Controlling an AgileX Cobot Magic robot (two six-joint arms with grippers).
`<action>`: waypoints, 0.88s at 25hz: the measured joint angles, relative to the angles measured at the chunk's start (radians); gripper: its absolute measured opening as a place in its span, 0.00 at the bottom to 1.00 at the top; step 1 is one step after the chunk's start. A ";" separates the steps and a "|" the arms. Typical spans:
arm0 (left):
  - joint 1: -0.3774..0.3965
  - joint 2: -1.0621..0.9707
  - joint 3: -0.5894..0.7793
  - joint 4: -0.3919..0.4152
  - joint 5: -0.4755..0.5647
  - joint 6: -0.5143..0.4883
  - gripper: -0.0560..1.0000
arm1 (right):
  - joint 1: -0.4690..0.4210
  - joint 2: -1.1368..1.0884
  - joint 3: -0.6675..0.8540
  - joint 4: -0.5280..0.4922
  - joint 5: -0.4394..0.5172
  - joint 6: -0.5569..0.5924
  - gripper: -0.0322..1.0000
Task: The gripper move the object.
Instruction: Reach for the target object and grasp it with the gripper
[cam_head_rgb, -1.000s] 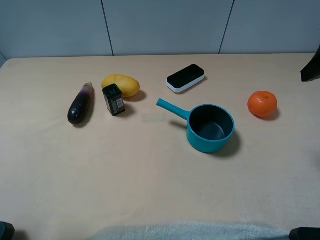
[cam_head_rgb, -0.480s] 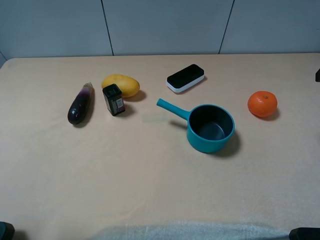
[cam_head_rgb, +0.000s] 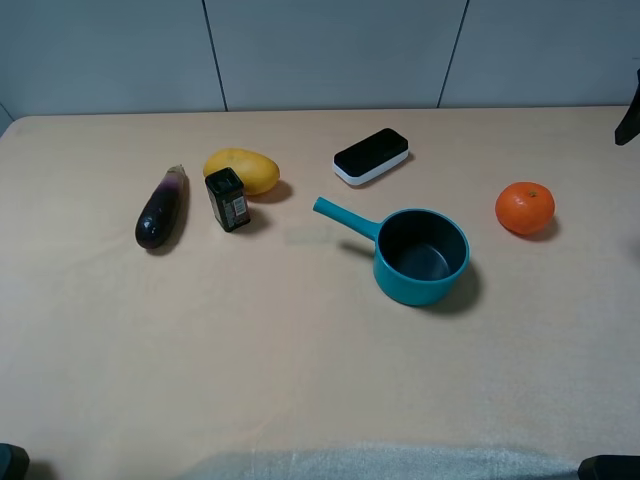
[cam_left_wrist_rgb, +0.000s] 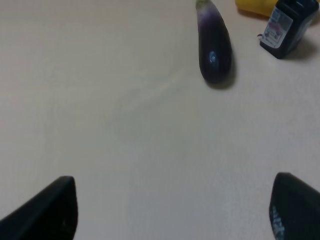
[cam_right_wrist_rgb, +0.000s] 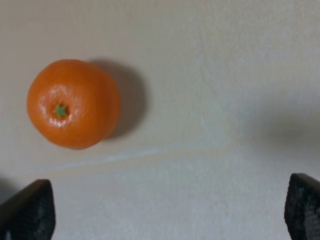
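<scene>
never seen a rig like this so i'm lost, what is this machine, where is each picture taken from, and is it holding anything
It is a robot with two arms, each ending in a two-fingered claw. One picture comes from a camera high above the table. The other two come from cameras on the arms' wrists, looking past the dark fingers.

On the table lie an eggplant, a mango, a small dark jar, a black and white case, a teal pot and an orange.

The left claw is open, with the eggplant ahead of it. The right claw is open too, near the orange but not touching it. Neither holds anything.
</scene>
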 joint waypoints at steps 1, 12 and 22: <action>0.000 0.000 0.000 0.000 0.000 0.000 0.79 | 0.000 0.019 -0.014 0.000 0.004 0.000 0.70; 0.000 0.000 0.000 0.000 0.000 0.000 0.79 | 0.035 0.167 -0.054 0.037 -0.031 -0.011 0.70; 0.000 0.000 0.000 0.000 0.000 0.000 0.79 | 0.182 0.185 -0.054 0.045 -0.075 -0.012 0.70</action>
